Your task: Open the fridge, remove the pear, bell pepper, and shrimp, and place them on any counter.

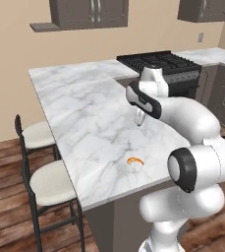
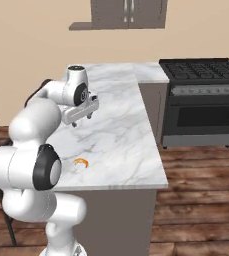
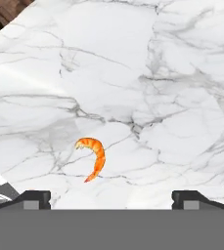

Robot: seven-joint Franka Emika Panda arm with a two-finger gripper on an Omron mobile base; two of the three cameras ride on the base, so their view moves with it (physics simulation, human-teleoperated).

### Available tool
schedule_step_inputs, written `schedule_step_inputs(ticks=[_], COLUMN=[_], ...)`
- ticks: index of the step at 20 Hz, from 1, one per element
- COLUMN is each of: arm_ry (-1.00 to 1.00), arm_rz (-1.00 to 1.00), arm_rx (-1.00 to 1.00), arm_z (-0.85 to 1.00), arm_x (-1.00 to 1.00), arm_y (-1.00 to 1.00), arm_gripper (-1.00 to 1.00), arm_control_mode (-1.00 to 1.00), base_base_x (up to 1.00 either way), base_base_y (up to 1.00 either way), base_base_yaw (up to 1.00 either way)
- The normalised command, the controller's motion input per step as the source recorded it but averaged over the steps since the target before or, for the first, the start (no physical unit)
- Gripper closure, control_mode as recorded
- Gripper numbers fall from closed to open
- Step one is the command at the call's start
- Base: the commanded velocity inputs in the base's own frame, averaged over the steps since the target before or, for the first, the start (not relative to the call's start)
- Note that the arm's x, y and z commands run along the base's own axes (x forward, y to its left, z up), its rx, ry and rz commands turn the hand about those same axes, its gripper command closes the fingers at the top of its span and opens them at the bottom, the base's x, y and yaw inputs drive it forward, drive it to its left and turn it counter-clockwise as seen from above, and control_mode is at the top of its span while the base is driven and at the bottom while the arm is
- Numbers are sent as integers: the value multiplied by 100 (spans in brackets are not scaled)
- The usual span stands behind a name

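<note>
Shrimp [image 3: 93, 157] lies on the marble table [image 1: 84, 113]; claw [image 2: 82, 119] hangs open above it, holding nothing.

The orange shrimp rests flat on the white, grey-veined table top, near the front edge on the arm's side, and nothing touches it. In the hand view it lies between the two dark fingertips [image 3: 33, 198], nearer one of them; the tips stand wide apart at the bottom of the frame with bare marble between them. In the base views the claw is raised clear of the slab and further back over it than the shrimp, pointing down, well apart from it. A black stove [image 2: 202, 70] sits at the far end of the adjoining worktop. Two white-cushioned stools [image 1: 45, 182] stand beside the table's long side, on a wooden floor [image 2: 201, 210].
</note>
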Motion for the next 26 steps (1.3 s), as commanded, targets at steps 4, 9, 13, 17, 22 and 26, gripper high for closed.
schedule_step_inputs(ticks=[4,9,13,17,22,26], arm_ry=[0,-8,-42,-18,-6,0], arm_rz=[-7,-3,-25,-48,-53,-45], arm_rx=[-3,0,8,30,26,19], arm_z=[-11,4,4,15,65,99], arm_x=[-3,-61,-99,-80,-80,-65], arm_y=[0,-11,-14,-25,-24,-6], arm_gripper=[-100,-100,-100,-100,-100,-100], arm_control_mode=[-100,-100,-100,-100,-100,-100], base_base_x=[0,0,0,0,0,0], base_base_y=[0,0,0,0,0,0], base_base_yaw=[0,0,0,0,0,0])
